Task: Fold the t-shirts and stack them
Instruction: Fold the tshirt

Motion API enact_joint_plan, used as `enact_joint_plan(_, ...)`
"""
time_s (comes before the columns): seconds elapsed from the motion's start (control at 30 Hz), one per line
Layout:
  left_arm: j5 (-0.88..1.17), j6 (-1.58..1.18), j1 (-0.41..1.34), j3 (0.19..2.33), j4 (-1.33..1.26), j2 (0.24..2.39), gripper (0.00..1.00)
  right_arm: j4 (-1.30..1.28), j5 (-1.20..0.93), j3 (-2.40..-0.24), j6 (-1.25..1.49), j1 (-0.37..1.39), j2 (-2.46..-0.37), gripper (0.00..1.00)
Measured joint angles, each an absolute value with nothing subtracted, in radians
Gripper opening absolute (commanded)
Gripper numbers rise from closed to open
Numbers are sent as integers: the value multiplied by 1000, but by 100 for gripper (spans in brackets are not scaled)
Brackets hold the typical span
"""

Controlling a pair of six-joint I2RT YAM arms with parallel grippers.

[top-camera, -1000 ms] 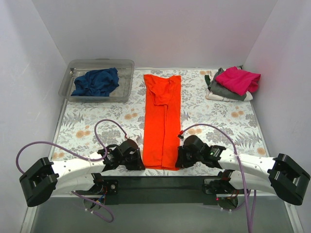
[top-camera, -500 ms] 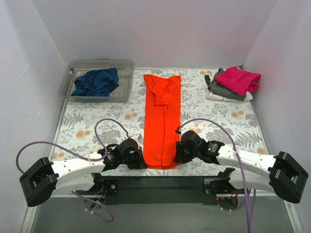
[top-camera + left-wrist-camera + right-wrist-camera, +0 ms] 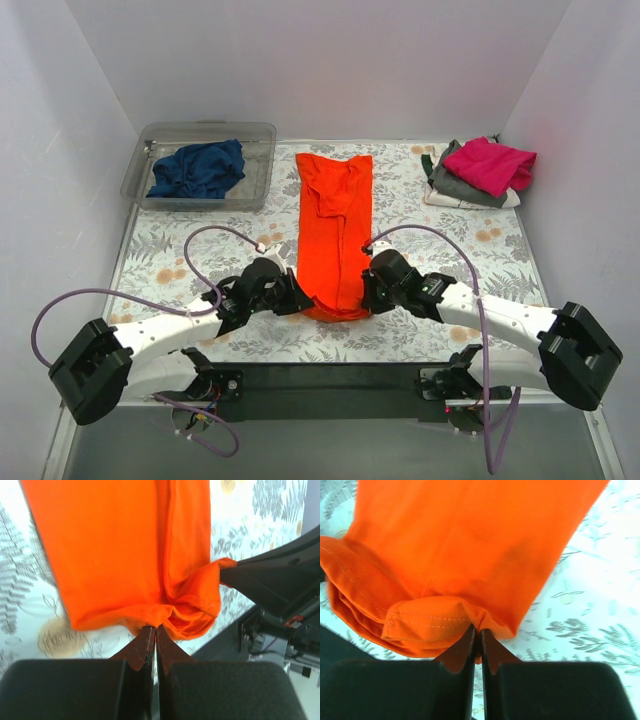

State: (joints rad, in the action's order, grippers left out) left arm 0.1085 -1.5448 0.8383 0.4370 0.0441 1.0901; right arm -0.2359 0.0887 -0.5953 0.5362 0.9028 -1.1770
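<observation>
Now both jaws clamped on orange-red t-shirt (image 3: 335,225), long strip mid-table (image 3: 190,250): left gripper (image 3: 154,630) and right gripper (image 3: 476,629) pinched near hem corners. Hem had risen, shifted toward collar since second ago; halving fold likely begun.

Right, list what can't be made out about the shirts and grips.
- Top view: both grips on the orange-red shirt, hidden by the wrists.
- Wrist views: how many layers the left gripper and right gripper pinch, lost in the bunched hem.
- Top view: how many items lie under the magenta-pink shirt and grey shirt, which cover them.
- Top view: anything beneath the navy shirt in the tub.
</observation>
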Motion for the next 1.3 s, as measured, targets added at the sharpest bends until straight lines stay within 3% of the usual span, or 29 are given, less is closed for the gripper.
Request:
enact_joint_plan(0.47, 142, -1453, 679, 607, -123, 1395, 0, -168, 52, -800, 386, 704, -1442, 1)
enact_joint_plan(1.3, 210, -1355, 487, 763, -173, 1613, 0, -155, -10, -1092, 286, 563, -1714, 1)
